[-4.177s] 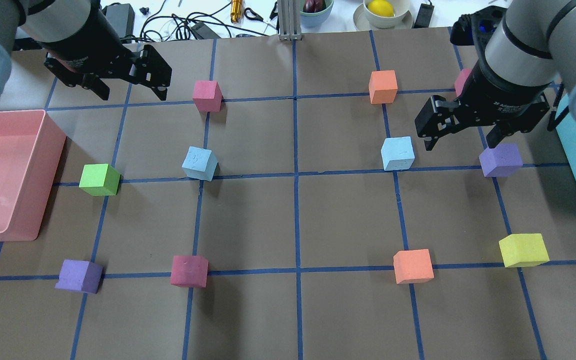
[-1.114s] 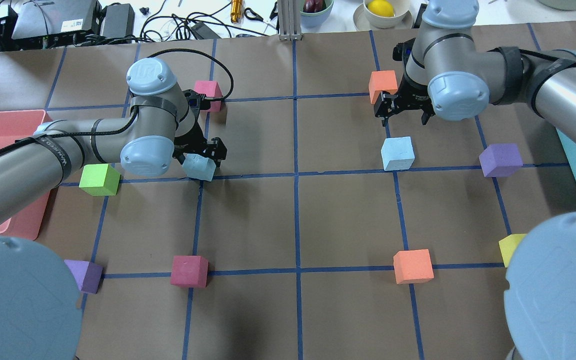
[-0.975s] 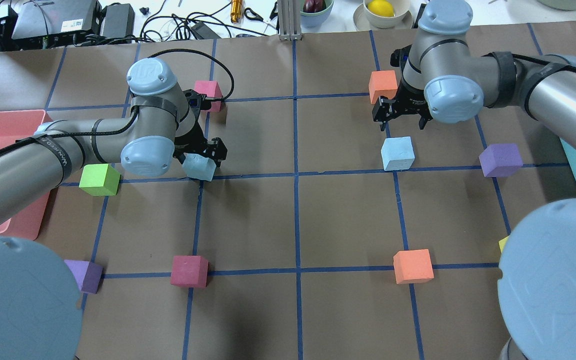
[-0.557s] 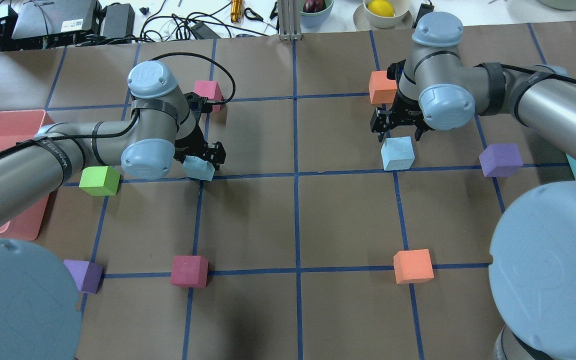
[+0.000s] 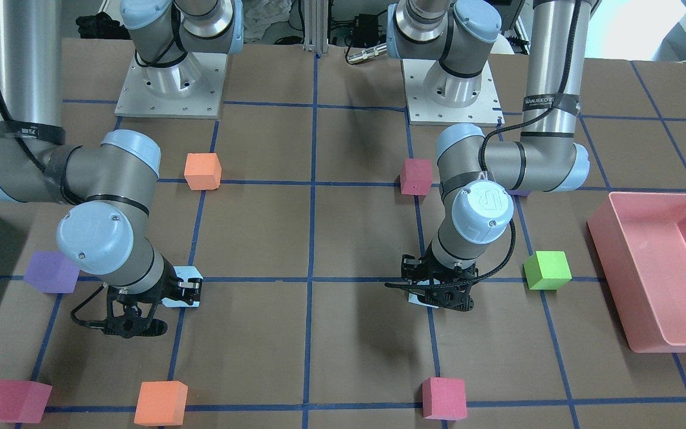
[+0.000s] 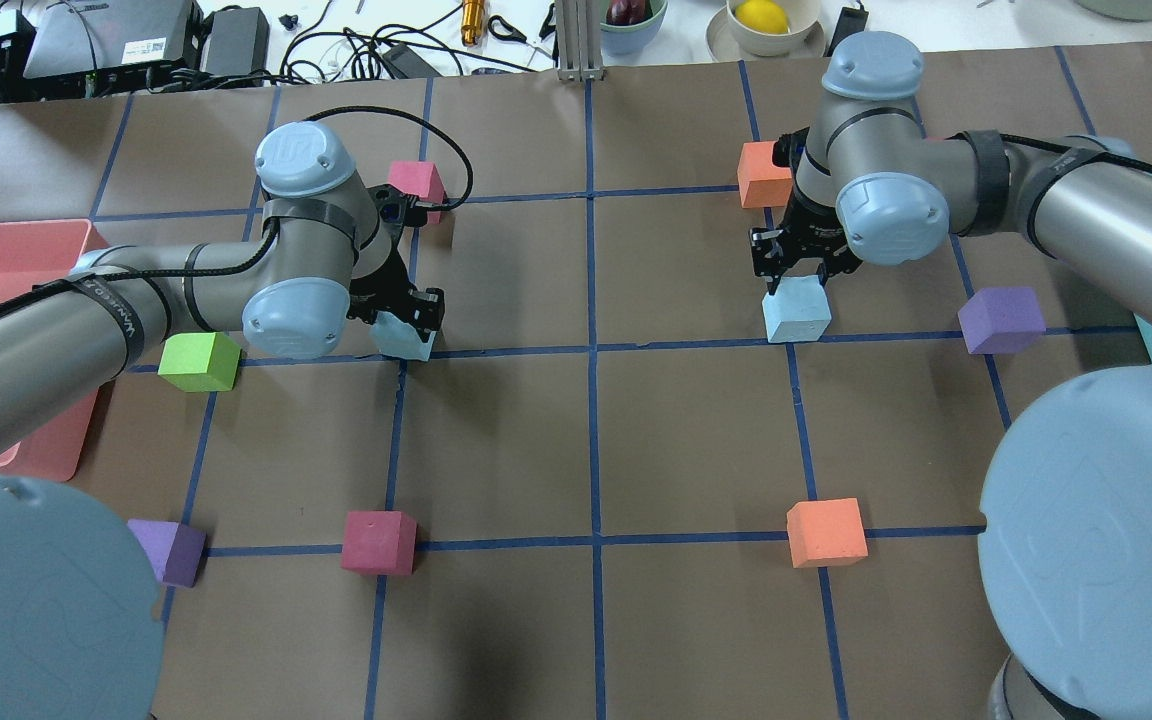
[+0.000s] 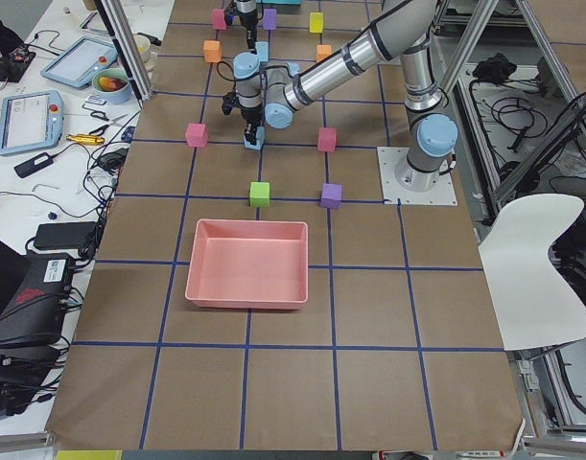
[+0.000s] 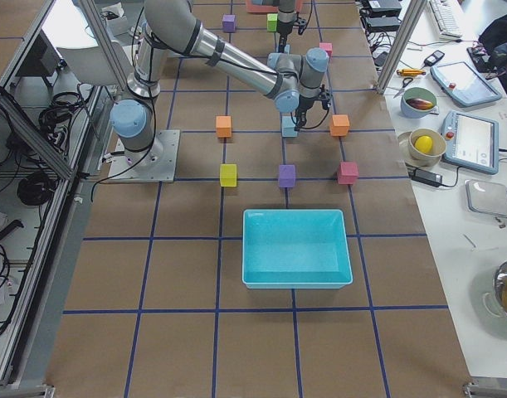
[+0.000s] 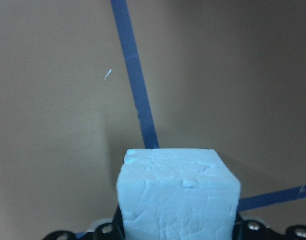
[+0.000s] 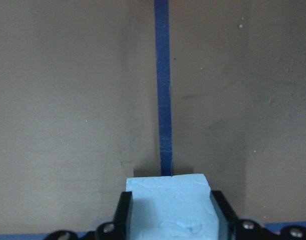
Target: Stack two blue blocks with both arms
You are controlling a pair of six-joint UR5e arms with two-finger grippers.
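1. The overhead camera sits behind the robot and looks forward and down on the table [image 6: 596, 450].
2. The front-facing camera looks steeply down from across the table, so its sides are mirrored. Both views share the pink bin [image 5: 664, 268].
3. The two end cameras look along the table from far off, facing each other, and the cubes there are perhaps too small to judge.
4. The wrist cameras sit very close to the left blue block [image 9: 178, 195] and the right blue block [image 10: 168, 200].

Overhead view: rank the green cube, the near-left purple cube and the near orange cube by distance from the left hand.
1. green cube, to the left of the left hand, which is at a blue block.
2. purple cube, near-left corner.
3. orange cube, near side, right half.
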